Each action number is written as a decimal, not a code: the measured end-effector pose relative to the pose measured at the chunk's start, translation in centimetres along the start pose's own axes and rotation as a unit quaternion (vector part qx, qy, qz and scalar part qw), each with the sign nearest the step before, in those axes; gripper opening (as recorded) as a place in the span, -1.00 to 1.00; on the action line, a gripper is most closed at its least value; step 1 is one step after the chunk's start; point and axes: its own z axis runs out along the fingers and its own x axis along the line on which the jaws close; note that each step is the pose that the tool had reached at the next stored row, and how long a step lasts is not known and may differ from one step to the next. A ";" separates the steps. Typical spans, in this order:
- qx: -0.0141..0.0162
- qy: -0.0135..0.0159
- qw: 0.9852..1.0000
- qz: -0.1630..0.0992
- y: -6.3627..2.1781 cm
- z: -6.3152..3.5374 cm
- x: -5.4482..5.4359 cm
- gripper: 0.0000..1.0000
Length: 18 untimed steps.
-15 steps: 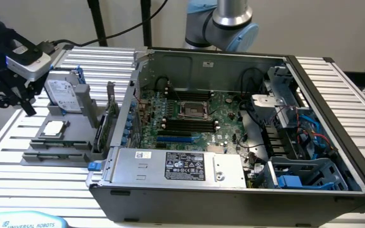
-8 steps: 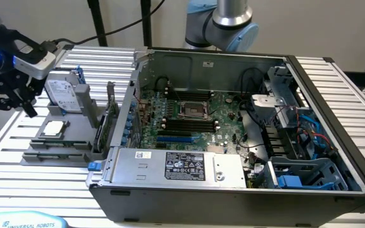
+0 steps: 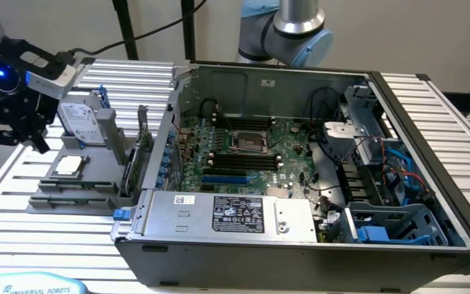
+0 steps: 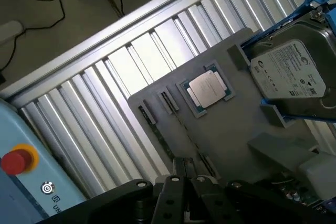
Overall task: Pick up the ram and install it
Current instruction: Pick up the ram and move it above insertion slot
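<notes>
The ram point(image 3: 142, 146) is a thin green board standing on edge in the grey holder point(image 3: 71, 202), in a long low slot beside the processor chip. My gripper point(image 3: 35, 139) hangs at the exterior view's left, above the edge of the holder and near the ram. In the wrist view my gripper point(image 4: 184, 174) is shut with nothing in it, over the edge of the grey holder point(image 4: 226, 140). Black memory slots point(image 3: 239, 160) lie empty on the motherboard, below the processor socket point(image 3: 247, 141).
A silver hard drive point(image 3: 84, 121) point(image 4: 294, 74) with blue rails leans in the holder beside a square silver processor chip point(image 3: 70, 164) point(image 4: 208, 88). The case holds a power supply point(image 3: 227, 214), cables and a blue drive cage point(image 3: 390, 229). A teach pendant with a red button point(image 4: 17, 160) lies nearby.
</notes>
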 end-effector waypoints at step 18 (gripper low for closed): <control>-0.001 0.005 0.988 -0.157 -0.09 0.95 0.0 -0.79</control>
